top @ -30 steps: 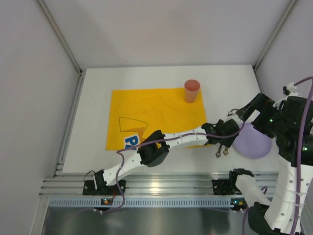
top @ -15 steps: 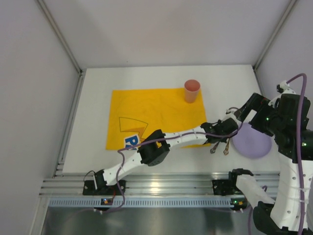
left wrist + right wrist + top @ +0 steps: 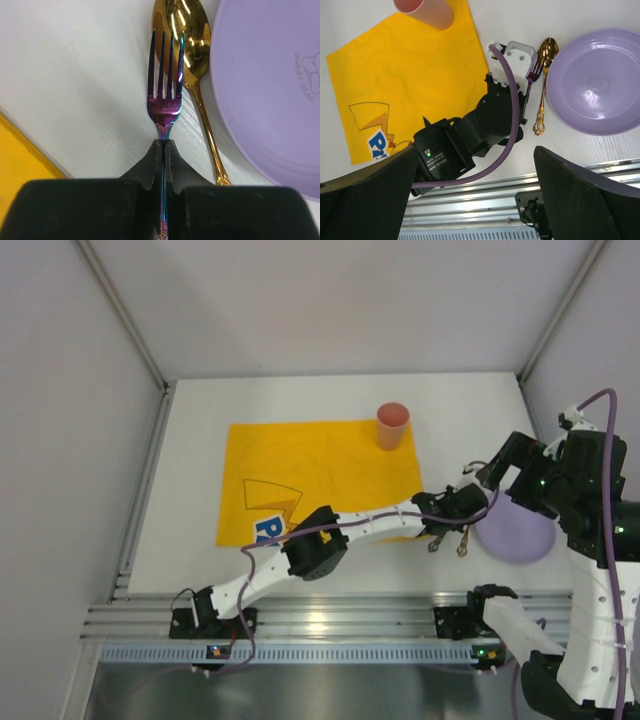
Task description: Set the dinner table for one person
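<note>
So far only the cup point(image 3: 392, 425) sits on the placemat point(image 3: 300, 470), while my left gripper point(image 3: 164, 150) clamps the fork point(image 3: 165, 75), seemingly flat on the dinner table point(image 3: 200, 410) right of it beside spoon point(image 3: 187, 35) and plate point(image 3: 270, 90), right gripper point(image 3: 476, 165) gaping empty.

You have the dinner table point(image 3: 300, 400) as a large, plain white, matte rectangle lying flat and level between the grey side walls point(image 3: 60, 440). Its bare surface shows along the far edge, down the left side and at the right. Its near edge meets the metal rail point(image 3: 330, 615).
</note>
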### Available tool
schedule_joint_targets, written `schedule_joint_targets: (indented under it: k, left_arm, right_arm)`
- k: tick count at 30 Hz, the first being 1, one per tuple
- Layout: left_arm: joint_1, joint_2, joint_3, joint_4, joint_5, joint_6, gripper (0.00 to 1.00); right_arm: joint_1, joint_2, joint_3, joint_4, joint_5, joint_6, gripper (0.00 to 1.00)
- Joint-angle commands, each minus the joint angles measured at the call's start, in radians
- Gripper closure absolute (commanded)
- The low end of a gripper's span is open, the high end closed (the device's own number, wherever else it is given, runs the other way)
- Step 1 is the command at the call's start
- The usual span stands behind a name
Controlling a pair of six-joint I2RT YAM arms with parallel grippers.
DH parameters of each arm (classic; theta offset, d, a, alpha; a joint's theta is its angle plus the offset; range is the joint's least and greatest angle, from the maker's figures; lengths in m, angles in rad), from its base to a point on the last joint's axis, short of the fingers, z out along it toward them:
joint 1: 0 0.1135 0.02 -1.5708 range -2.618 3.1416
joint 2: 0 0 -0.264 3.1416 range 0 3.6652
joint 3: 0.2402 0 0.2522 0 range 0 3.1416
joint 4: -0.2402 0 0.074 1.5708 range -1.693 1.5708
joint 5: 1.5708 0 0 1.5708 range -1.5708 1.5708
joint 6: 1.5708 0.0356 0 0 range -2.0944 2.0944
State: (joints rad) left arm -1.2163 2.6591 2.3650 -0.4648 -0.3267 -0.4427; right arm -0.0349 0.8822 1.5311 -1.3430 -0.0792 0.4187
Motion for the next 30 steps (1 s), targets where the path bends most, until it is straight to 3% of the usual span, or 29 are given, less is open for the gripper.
schedule_joint_targets:
  k: [1, 12, 18, 21, 26, 30]
  left_arm:
    - [0.001, 0.0, -0.065, -0.198, -0.025, 0.016, 1.0]
    - [0.003, -0.505, -0.271, -0.15, -0.035, -0.045, 1.0]
    - [0.046, -0.789, -0.478, -0.144, -0.107, -0.083, 1.0]
    - [0.128, -0.917, -0.62, -0.175, -0.115, -0.074, 1.0]
    - [0.397, -1.164, -0.964, -0.12, -0.006, -0.025, 1.0]
    - [0.592, -1.272, -1.125, -0.075, 0.066, 0.039, 1.0]
  right_arm:
    - [0.01, 0.011, 0.011, -0.12, 0.021, -0.014, 0.0]
    - [0.009, 0.098, 0.201, -0.093, 0.038, 0.049, 0.0]
    - [0.009, 0.098, 0.08, 0.008, 0.016, 0.072, 0.0]
    - [0.009, 0.118, 0.026, 0.057, 0.013, 0.075, 0.0]
    - [0.009, 0.164, -0.06, 0.137, -0.014, 0.087, 0.0]
    - [0.007, 0.218, -0.173, 0.207, -0.019, 0.115, 0.01]
